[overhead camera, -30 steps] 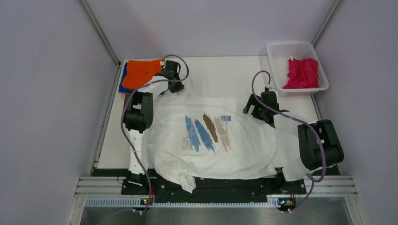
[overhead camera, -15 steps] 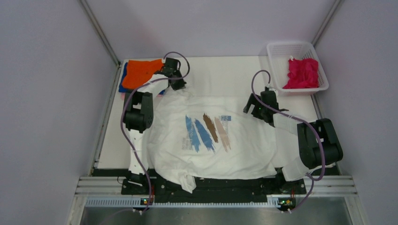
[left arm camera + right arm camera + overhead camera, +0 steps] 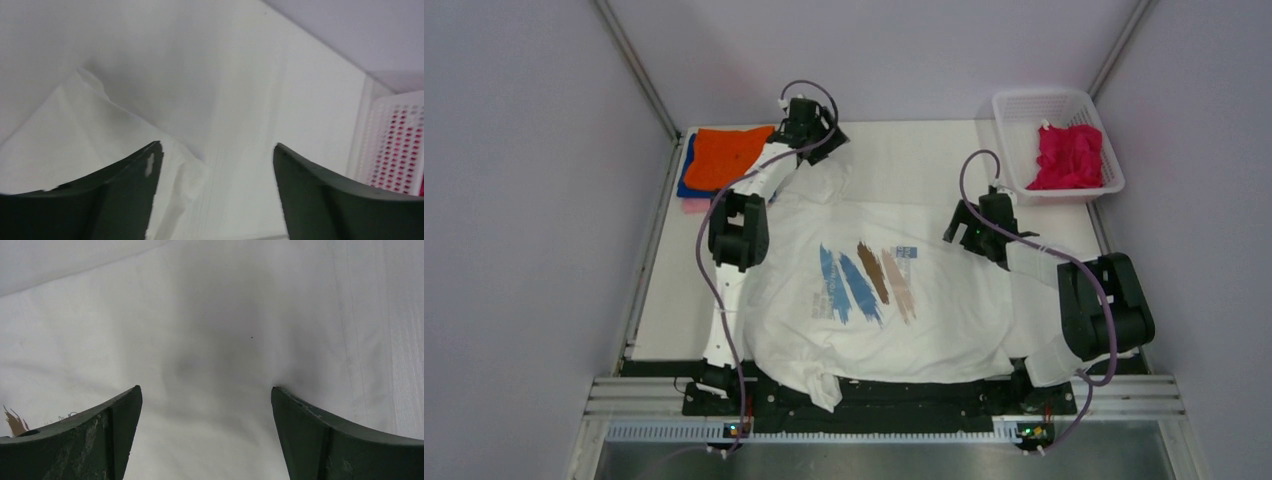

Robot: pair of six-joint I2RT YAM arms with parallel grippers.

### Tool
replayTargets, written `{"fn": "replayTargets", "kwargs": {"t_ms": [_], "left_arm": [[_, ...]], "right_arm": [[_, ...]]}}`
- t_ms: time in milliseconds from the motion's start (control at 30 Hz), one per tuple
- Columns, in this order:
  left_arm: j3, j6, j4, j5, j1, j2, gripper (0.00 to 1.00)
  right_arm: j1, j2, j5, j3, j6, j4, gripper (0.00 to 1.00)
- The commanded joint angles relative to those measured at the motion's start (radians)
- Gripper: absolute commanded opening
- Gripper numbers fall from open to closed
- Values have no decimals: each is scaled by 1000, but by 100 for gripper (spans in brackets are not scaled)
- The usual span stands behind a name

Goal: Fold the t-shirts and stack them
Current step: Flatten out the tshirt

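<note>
A white t-shirt with a blue, brown and tan brush-stroke print lies spread over the middle of the table. My left gripper hovers open at the shirt's far left corner; in the left wrist view the gripper holds nothing and a white cloth edge lies under its left finger. My right gripper stands open just above the shirt's right side, and white cloth fills the view between its fingers. An orange t-shirt lies folded on a blue one and a pink one at the back left.
A white mesh basket stands at the back right corner with a magenta t-shirt in it; its wall shows at the right of the left wrist view. The shirt's hem hangs over the table's near edge.
My left gripper has opened and let go of the white shirt's corner, moving back and to the right, away from the orange stack. The right arm has not moved.
</note>
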Motion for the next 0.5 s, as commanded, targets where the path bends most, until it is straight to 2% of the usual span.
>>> {"fn": "replayTargets", "kwargs": {"t_ms": [0, 100, 200, 333, 467], "left_arm": [[212, -18, 47, 35, -26, 80, 99], [166, 32, 49, -7, -24, 8, 99], [36, 106, 38, -51, -26, -124, 99], [-232, 183, -6, -151, -29, -364, 99], [-587, 227, -30, -166, -50, -564, 99]], "right_arm": [[0, -34, 37, 37, -19, -27, 99], [-1, -68, 33, 32, -20, -28, 99], [-1, -99, 34, 37, -20, -28, 99], [-1, -136, 48, 49, -27, -61, 99], [-2, -153, 71, 44, -22, -82, 99]]}}
